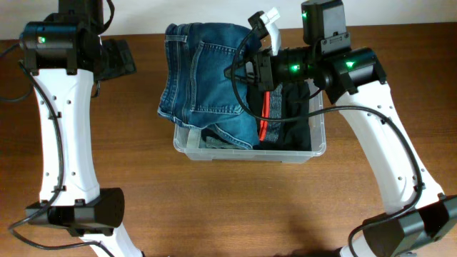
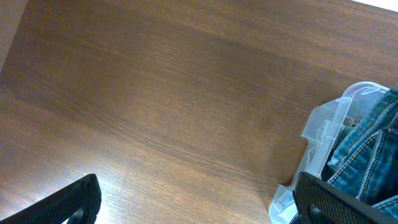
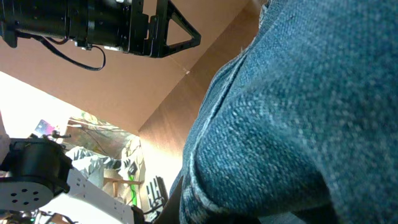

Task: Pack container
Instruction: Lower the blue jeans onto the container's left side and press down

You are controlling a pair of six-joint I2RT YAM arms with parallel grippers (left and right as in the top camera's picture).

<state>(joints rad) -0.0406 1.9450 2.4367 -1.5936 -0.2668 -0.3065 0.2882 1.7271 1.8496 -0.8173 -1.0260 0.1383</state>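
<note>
Two arms: the left arm (image 1: 64,121) and the right arm (image 1: 385,143), both white-shelled, stand at opposite sides of the wooden surface (image 1: 214,207).
Container: the clear bin (image 1: 250,155) sits on the surface at mid-width, toward the far edge and nearer the right arm. Its front wall and front corners are uncovered. One clear corner (image 2: 323,127) also shows at the right of the left wrist view.
Jeans: the blue denim jeans (image 1: 207,71) are bunched over the left and rear part of the container. They spill past the left rim and the back rim, with a back pocket facing up. Denim (image 3: 298,112) fills most of the right wrist view, and a seamed fold (image 2: 367,146) lies inside the container corner in the left wrist view.
Dark garment: a black garment (image 1: 289,121) with a red stripe (image 1: 264,118) lies in the right half of the container, beside the jeans and partly under them.
Grey fabric: a pale grey piece (image 1: 211,143) shows through the front wall, beneath the jeans.
Left jaws: spread fully apart and holding nothing, above bare surface to the left of the container and apart from it. Both dark fingers (image 2: 74,199) stand at the lower corners of the left wrist view.
Right jaws: closed at the right edge of the jeans, above the middle of the container, pinching the denim. The fingertips themselves show on top of the cloth.
</note>
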